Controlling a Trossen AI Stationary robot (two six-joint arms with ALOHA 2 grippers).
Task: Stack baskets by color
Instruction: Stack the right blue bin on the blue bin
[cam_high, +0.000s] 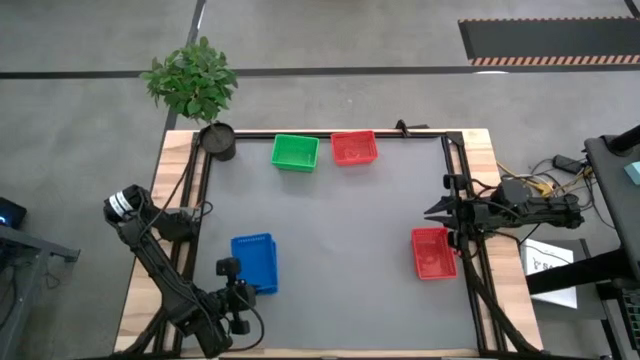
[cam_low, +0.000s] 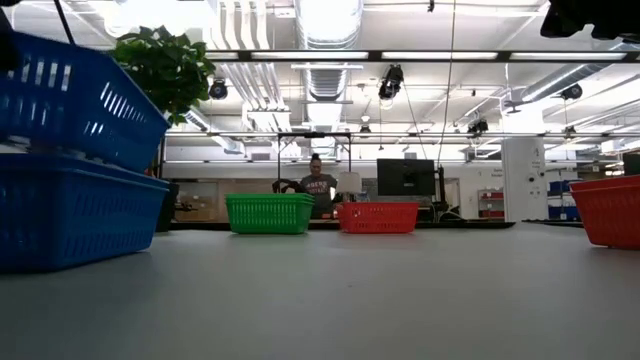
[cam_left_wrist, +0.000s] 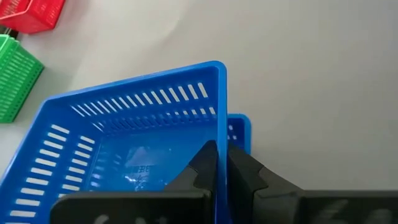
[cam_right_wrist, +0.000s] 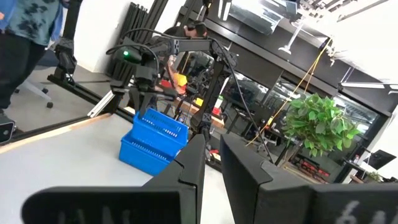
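The left gripper (cam_left_wrist: 221, 163) pinches a blue basket's (cam_left_wrist: 134, 140) wall, tilting it over the blue stack (cam_high: 255, 265) at lower left for nesting. The right gripper (cam_high: 440, 212) waits mid-right, empty, jaws slightly apart.

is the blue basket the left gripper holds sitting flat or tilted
Tilted. The upper blue basket slants above the lower blue basket in the low view, and the left gripper is shut on its wall.

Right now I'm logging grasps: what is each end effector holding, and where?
Left end effector pinches the upper blue mesh-sided plastic basket by its rim wall; right end effector holds nothing.
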